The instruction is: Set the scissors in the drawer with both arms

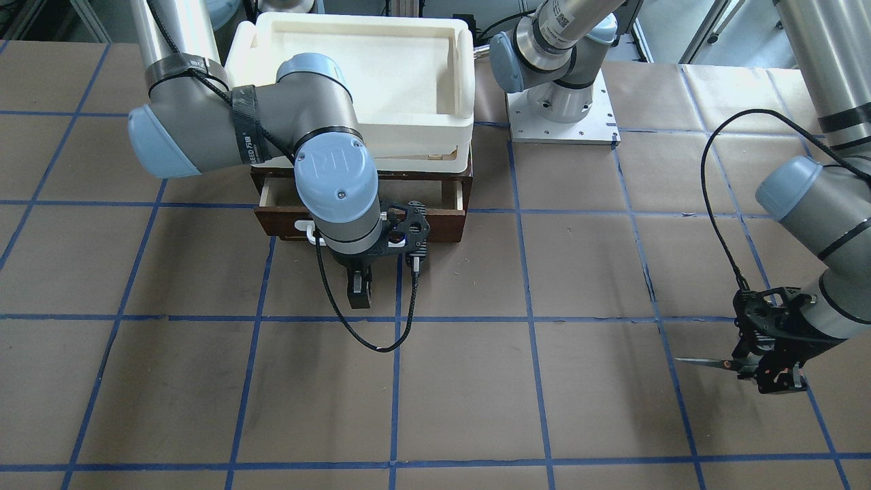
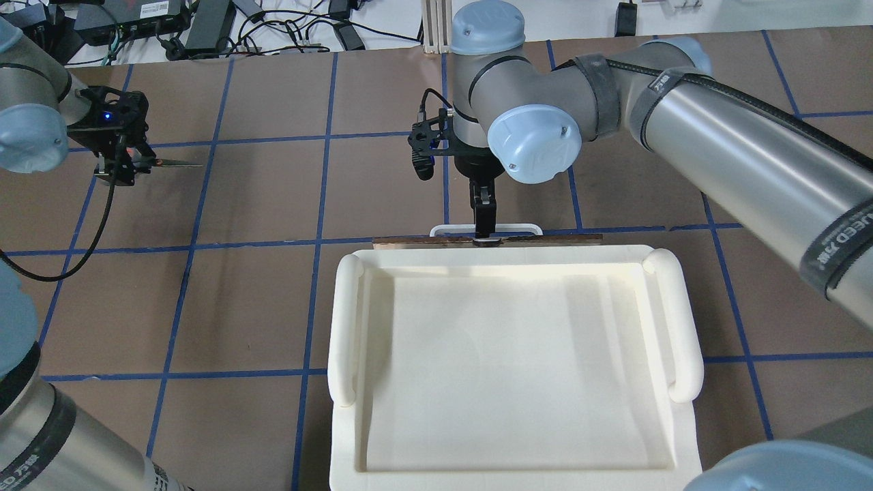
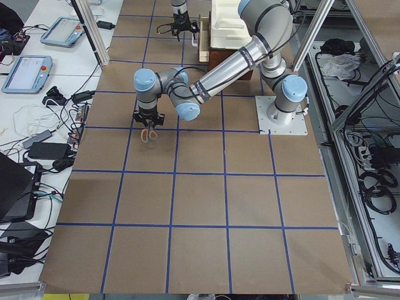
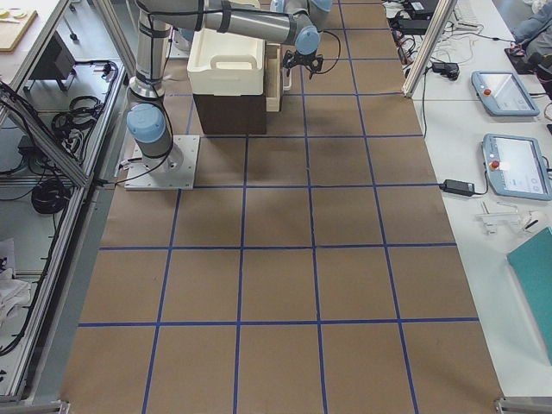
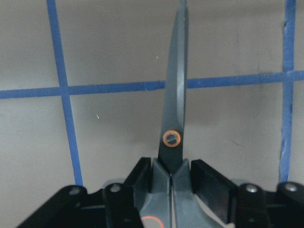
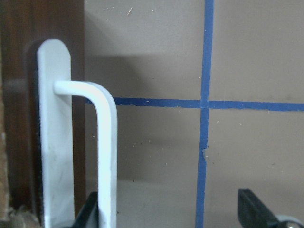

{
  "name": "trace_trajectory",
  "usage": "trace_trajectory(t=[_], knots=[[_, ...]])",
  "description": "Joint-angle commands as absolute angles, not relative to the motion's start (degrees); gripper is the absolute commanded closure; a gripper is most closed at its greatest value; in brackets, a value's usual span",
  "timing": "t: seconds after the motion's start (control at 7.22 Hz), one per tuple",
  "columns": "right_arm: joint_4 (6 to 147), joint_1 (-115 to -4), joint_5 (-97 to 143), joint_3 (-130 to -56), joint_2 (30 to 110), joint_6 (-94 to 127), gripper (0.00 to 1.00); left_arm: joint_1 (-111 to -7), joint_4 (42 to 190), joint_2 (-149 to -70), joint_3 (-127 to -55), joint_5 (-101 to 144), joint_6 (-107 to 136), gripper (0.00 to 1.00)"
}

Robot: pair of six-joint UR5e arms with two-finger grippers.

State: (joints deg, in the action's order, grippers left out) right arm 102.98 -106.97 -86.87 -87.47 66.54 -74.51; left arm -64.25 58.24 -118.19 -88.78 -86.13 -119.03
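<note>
The scissors (image 5: 173,118) have grey handles, an orange pivot and closed dark blades. My left gripper (image 5: 172,175) is shut on their handles just behind the pivot. It holds them level and low over the table at the far left of the overhead view (image 2: 170,163), blades (image 1: 701,363) pointing toward the table's middle. The dark brown drawer (image 1: 435,228) is pulled out a little, and its pale side walls show. My right gripper (image 6: 171,213) is open at the drawer's white bar handle (image 6: 107,156). The bar stands between the fingers, close to one of them (image 6: 88,213).
A white plastic bin (image 2: 511,368) sits on top of the drawer's cabinet and hides the drawer's inside from above. An arm base on a metal plate (image 1: 561,116) stands beside the cabinet. Brown paper with blue tape lines (image 1: 531,320) covers the table. Black cables (image 1: 367,340) hang from both wrists.
</note>
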Motion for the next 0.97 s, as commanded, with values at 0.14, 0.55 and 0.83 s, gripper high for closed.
trace_trajectory(t=[0.14, 0.55, 0.83], knots=[[104.2, -106.4, -87.4, -86.8, 66.2, -74.5, 0.00, -64.2, 58.2, -118.6, -88.9, -85.8, -118.9, 1.00], [106.8, -106.1, -87.3, -86.5, 64.7, -74.6, 0.00, -64.2, 58.1, -118.3, -88.9, -85.4, -118.9, 1.00], [106.8, -105.6, -87.4, -84.2, 64.6, -74.7, 0.00, -64.2, 58.0, -118.0, -88.6, -86.0, -118.9, 1.00]])
